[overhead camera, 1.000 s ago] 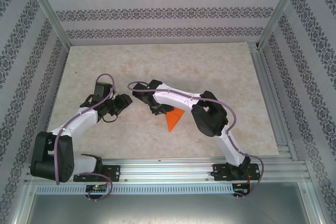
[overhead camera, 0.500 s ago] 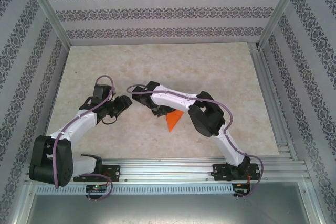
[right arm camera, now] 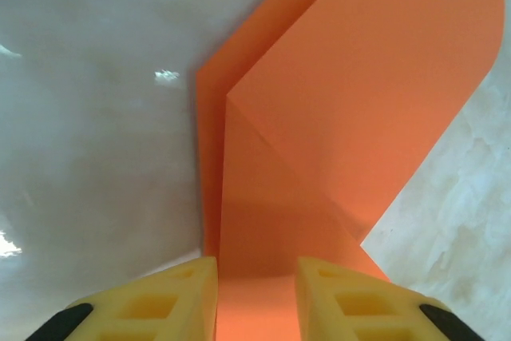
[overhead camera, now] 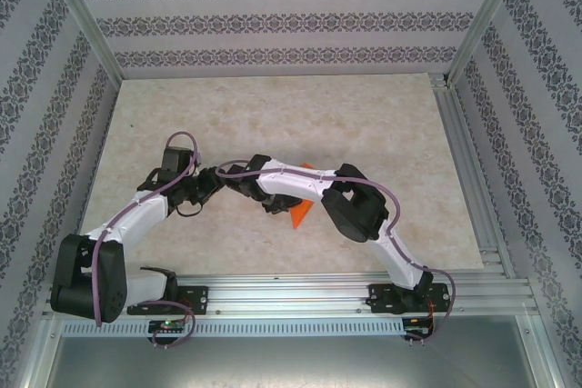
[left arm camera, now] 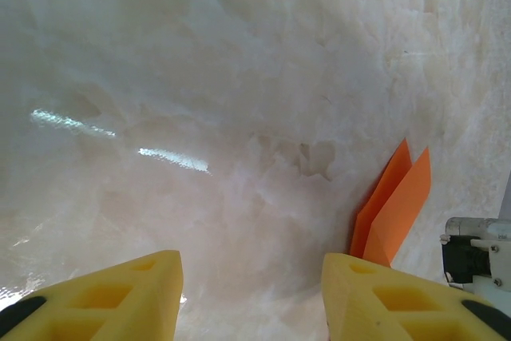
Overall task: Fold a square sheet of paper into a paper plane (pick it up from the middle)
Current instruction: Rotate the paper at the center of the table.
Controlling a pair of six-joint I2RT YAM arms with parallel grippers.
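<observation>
The orange paper (right arm camera: 359, 101), folded into a pointed shape with a diagonal crease, lies on the pale marble table (overhead camera: 364, 124). In the top view its tip (overhead camera: 299, 216) sticks out below my right arm. My right gripper (right arm camera: 255, 293) stands low over it, the yellow fingers (right arm camera: 164, 301) a narrow gap apart, with a strip of the paper lying between them; no pinch shows. My left gripper (left arm camera: 251, 293) hovers open over bare table just left of the paper (left arm camera: 395, 209), nothing between its fingers. In the top view the left gripper (overhead camera: 209, 184) nearly meets the right wrist.
Part of the right gripper's body (left arm camera: 479, 257) stands at the right edge of the left wrist view. Patterned walls and an aluminium frame (overhead camera: 464, 152) enclose the table. Bare surface stretches behind and to the right of the arms.
My right arm has swung left toward the left gripper and now covers more of the paper. Its fingers have drawn closer together. The left arm has hardly moved.
</observation>
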